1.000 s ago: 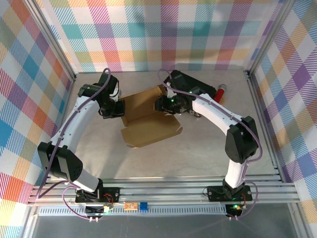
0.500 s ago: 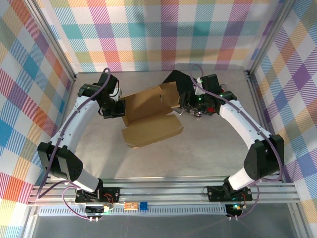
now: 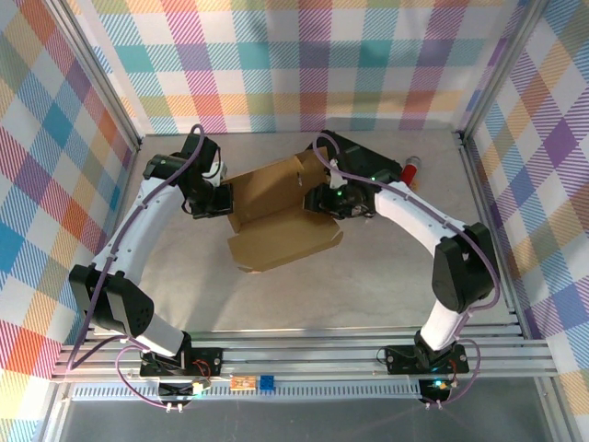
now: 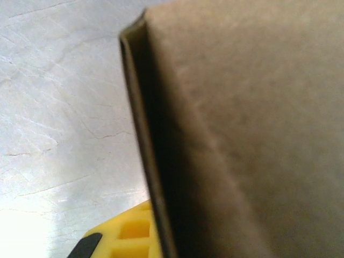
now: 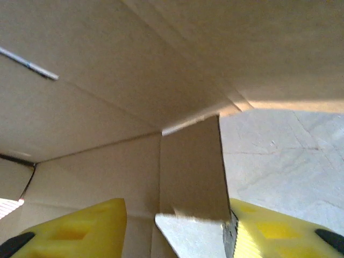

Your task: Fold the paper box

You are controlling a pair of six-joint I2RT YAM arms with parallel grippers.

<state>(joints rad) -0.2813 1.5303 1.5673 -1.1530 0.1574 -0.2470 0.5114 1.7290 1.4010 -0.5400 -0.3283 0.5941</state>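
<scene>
Grey table [image 3: 386, 267], brown paper box [image 3: 276, 230] lay part-folded near its middle, rear panel raised, left pincer [image 3: 224, 199] clenched on the box's left edge, right pincer [image 3: 316, 200] stood released, fingers [image 5: 80, 223] astride a small inner flap [image 5: 191, 172].

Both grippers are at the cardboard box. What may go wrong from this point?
1. The left gripper pinches only the thin left edge of the paper box; a push from the right may pull it free.
2. A small flap stands between the open fingers of the right gripper; closing crookedly may crease it.
3. The black case lies close behind the right gripper, so a wide swing may hit it.
</scene>
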